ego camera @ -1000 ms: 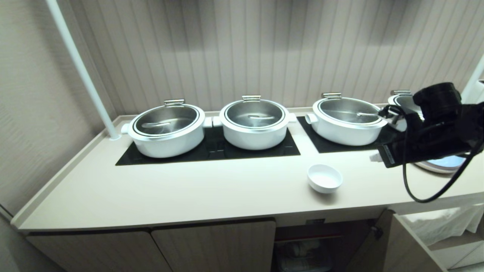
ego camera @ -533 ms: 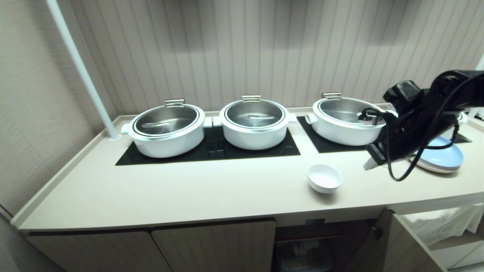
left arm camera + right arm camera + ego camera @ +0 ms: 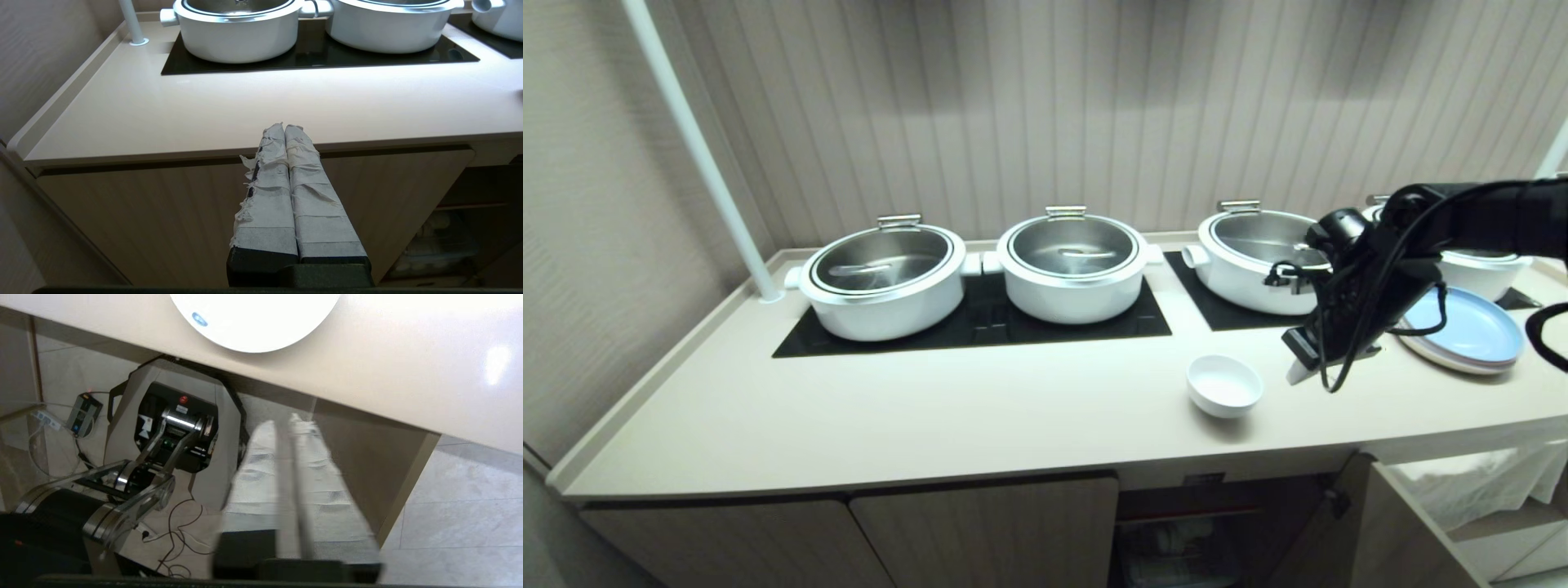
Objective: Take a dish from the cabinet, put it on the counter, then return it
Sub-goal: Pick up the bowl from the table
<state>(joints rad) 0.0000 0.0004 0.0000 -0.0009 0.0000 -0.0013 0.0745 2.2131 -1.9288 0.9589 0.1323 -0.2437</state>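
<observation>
Cream counter (image 3: pixel 931 425), white bowl (image 3: pixel 1224 385), pots (image 3: pixel 882 278), plates (image 3: pixel 1470 335)

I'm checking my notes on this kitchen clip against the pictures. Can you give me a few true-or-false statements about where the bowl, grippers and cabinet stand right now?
1. The dish sits on the counter. True.
2. The right gripper holds the dish. False: its fingers are shut and empty, hanging beside the dish, apart from it.
3. The cabinet below the dish is open. True.
4. The left gripper is open above a pot. False: it is shut, parked before the counter's front edge.
5. Blue plates lie right of the dish. True.
</observation>
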